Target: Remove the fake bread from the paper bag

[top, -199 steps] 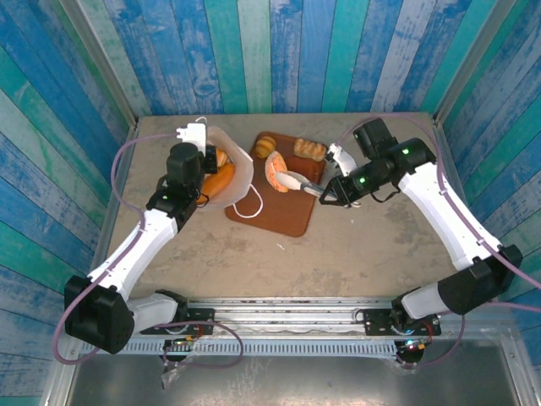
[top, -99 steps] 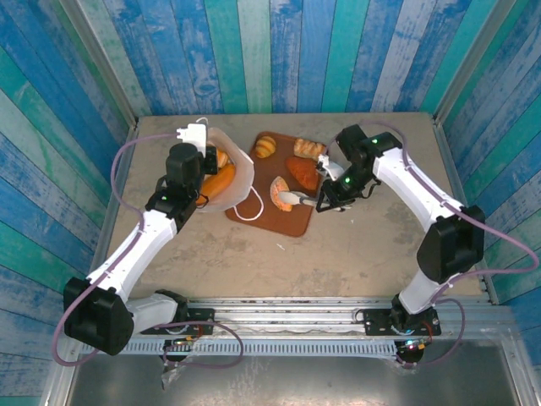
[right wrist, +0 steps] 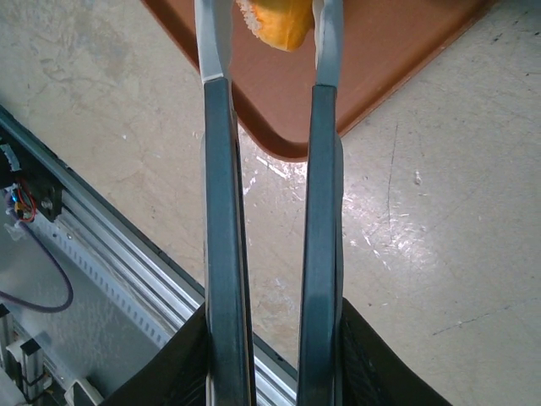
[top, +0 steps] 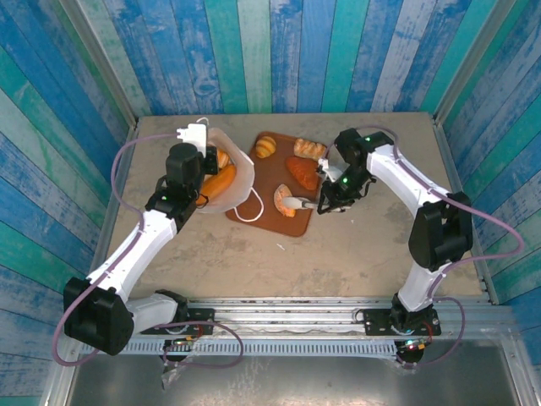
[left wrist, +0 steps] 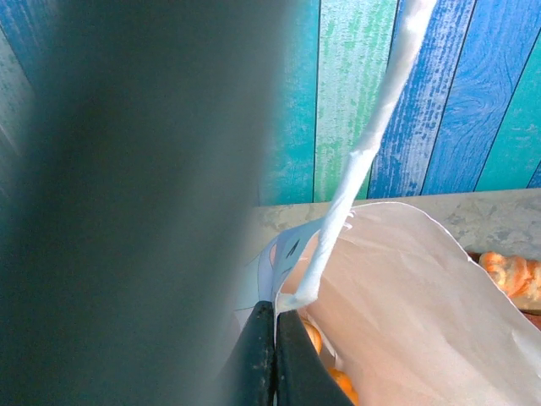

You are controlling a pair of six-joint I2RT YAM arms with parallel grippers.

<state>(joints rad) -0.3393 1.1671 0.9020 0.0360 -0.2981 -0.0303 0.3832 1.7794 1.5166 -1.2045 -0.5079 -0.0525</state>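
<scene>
The paper bag stands on the table, just beside the left edge of the tray, with its mouth open upward. It is made of thin white matte paper with soft creases. One white cord handle makes a loop that falls onto the tray. The left fingers, black and narrow, are pressed together on the rim of the bag, and a white strip of the bag rises from them. Inside the bag some of the fake bread is seen: glossy orange pieces, one long and one smaller behind it.

The tray is flat, brown and smooth, with rounded corners. On it lie a small golden croissant, a pale ribbed loaf and an oblong red-brown loaf. The right fingers are long dark bars with light tips. They are clamped on a curved roll, orange-yellow with a white, rough-looking edge, over the near part of the tray. Whether the roll touches the tray I cannot tell.

The table is beige, stone-like and speckled, with a shine near the corner of the tray.
</scene>
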